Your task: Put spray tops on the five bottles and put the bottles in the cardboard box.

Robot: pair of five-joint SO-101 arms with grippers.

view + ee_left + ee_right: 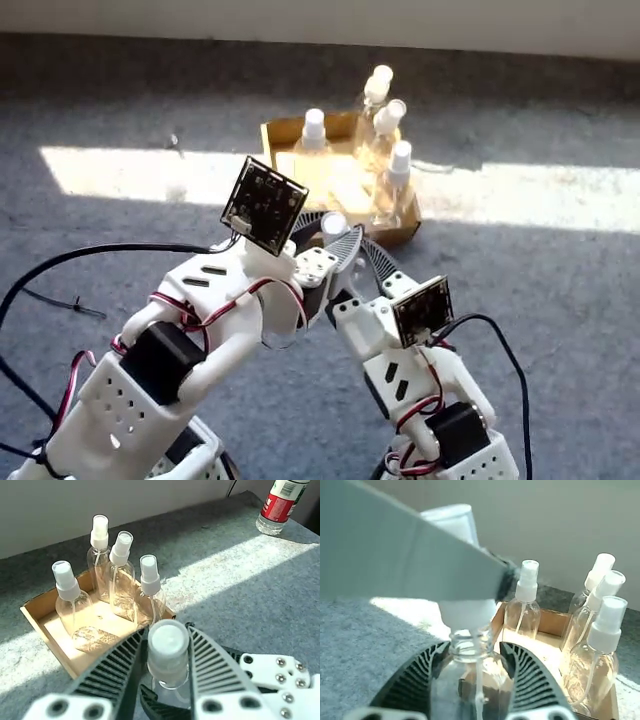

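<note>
A clear bottle point(470, 680) stands upright between my two arms, just in front of the cardboard box point(283, 128). My right gripper point(474, 652) is shut on its neck. A white spray top point(168, 645) sits on the bottle's neck, and my left gripper point(168, 634) is shut on that top from the side. In the high view the spray top point(333, 224) shows between the dark ribbed fingers. Several capped bottles point(121, 575) stand upright in the box point(45, 630), mostly along its far and right sides.
The box sits on grey carpet in a band of sunlight. A water bottle with a red label point(280, 502) stands farther off on the carpet. Black cables point(100, 255) trail left of the arms. A pale wall runs behind the box.
</note>
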